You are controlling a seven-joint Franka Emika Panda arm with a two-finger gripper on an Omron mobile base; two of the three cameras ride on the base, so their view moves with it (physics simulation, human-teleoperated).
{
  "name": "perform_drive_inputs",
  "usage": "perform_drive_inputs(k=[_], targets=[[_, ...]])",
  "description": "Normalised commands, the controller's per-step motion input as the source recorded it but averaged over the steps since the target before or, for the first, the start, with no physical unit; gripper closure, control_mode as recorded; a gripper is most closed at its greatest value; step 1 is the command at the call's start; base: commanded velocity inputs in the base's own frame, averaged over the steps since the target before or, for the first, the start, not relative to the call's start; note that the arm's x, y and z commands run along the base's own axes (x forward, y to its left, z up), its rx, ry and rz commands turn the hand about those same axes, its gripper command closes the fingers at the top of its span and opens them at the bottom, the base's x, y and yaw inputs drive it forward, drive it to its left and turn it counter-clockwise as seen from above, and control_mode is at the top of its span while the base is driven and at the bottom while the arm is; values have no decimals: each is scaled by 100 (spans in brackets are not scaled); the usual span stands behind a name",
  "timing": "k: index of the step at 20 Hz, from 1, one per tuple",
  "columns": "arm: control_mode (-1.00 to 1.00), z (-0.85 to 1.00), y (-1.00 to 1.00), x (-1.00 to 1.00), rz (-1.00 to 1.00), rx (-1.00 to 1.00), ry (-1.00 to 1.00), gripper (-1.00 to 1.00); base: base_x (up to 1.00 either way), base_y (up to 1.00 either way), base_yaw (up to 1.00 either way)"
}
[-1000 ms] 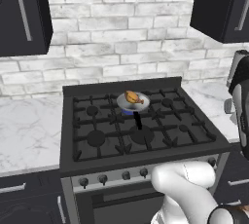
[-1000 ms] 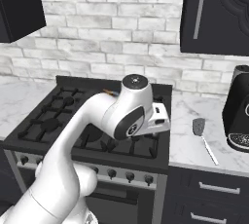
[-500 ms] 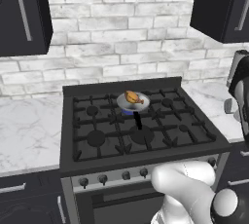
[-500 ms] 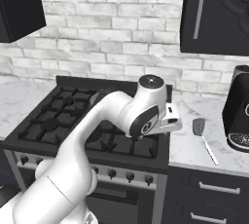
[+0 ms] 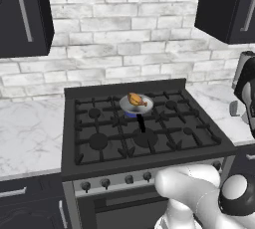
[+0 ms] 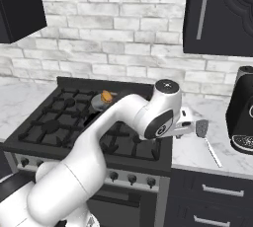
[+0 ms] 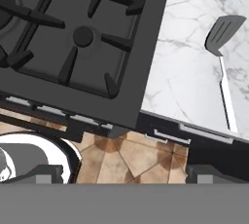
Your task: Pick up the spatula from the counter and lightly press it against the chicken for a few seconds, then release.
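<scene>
The spatula (image 7: 223, 35) lies flat on the marble counter right of the stove, its grey head farthest from the counter's front edge and its pale handle running toward that edge. My gripper (image 7: 125, 173) hangs over the stove's front right corner, open and holding nothing, left of the spatula. Seen from the right base, the gripper (image 6: 188, 128) is just left of the spatula (image 6: 201, 128). The chicken (image 5: 135, 99) sits in a small pan (image 5: 126, 105) on a rear burner; it is also in the right base view, chicken (image 6: 106, 95).
A black coffee machine (image 6: 242, 115) stands on the counter right of the spatula. The black stove (image 5: 144, 138) has raised grates. Marble counter (image 5: 30, 128) runs to the left. Dark wall cabinets (image 6: 220, 16) hang above.
The arm has swung right, from above the stove's right burners to its right front corner, bringing the hand close beside the spatula. Spatula, pan and chicken have not moved.
</scene>
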Motion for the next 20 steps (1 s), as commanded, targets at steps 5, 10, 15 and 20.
perform_drive_inputs(k=[5,10,15,20], targets=[[-100,-14,-24,14,0,0,0,-100,0,0,0],[-100,-11,-19,15,0,0,0,-100,0,0,0],[-100,-8,-16,15,0,0,1,-100,0,0,0],[-100,-11,-19,17,0,0,2,-100,0,0,0]])
